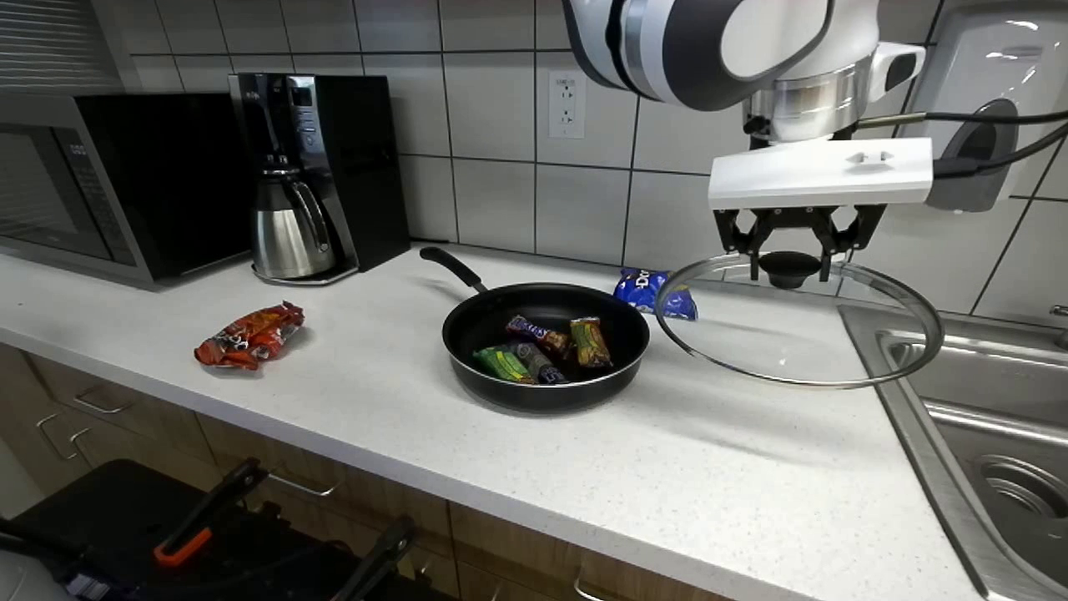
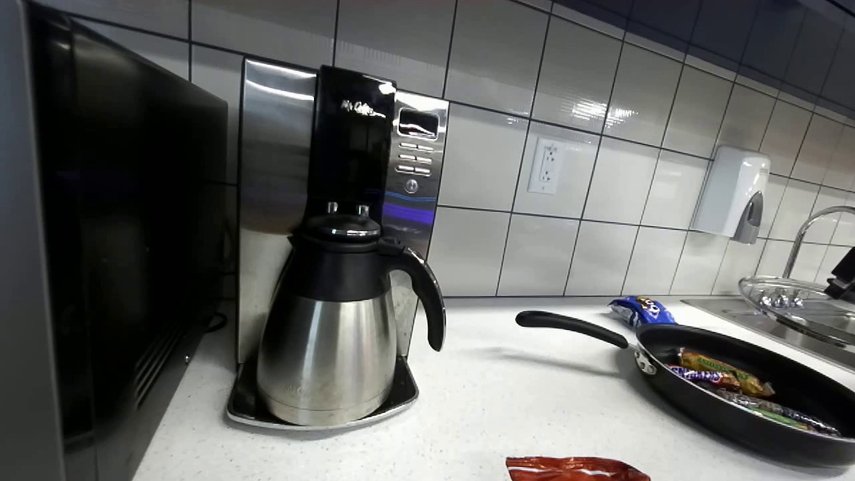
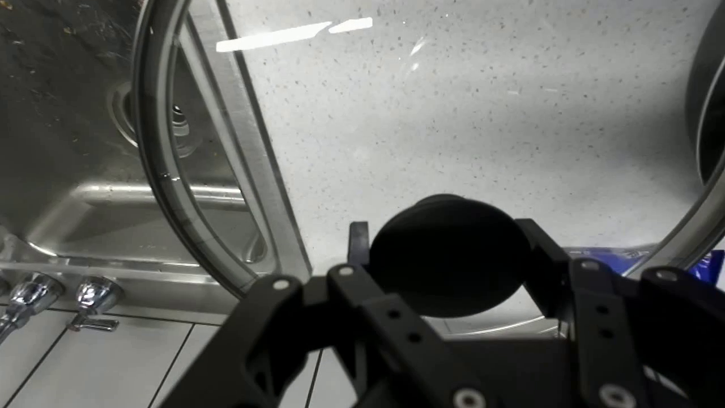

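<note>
Above ctr [image 1: 734, 476] btwn pan [image 1: 542, 400] & sink edge [image 1: 930, 455], jaws clamp lid [image 1: 788, 342] by knob [image 1: 788, 270].

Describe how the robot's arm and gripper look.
The arm is white with dark grey panels and a silver metal collar. Mostly black cables run off one side. Below a boxy white cover, the gripper is black, with linkages, silvery pivot heads and slim fingers.

On my counter [image 1: 375, 342], a microwave [image 1: 167, 184] stands beside a coffee maker [image 2: 357, 147] holding its steel pot [image 2: 330, 347]; a soap dispenser [image 2: 731, 190] hangs on my tiled wall [image 2: 484, 164] near the sink [image 1: 930, 451].
</note>
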Robot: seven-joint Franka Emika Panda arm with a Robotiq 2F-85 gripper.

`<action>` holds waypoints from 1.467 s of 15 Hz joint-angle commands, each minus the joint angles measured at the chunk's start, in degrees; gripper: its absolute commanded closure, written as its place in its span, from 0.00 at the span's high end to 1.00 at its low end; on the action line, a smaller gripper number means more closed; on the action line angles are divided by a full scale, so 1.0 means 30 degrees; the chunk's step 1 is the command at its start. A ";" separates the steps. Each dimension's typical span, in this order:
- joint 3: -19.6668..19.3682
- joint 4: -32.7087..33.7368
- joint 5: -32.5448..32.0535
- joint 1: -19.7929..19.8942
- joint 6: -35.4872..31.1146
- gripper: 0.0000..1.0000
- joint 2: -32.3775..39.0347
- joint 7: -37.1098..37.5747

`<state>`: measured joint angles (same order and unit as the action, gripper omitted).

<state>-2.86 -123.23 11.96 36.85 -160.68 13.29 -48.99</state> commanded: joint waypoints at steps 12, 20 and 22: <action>0.0015 -0.3089 0.1185 -0.3845 0.0871 0.39 -0.3634 -0.2047; -0.0522 -0.7064 -0.1076 -0.7141 0.1500 0.39 -0.6833 -0.1916; -0.0735 -0.7865 -0.1822 -0.7758 0.2073 0.39 -0.7732 -0.1727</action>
<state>-3.27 -140.08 9.99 16.18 -158.52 1.43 -54.87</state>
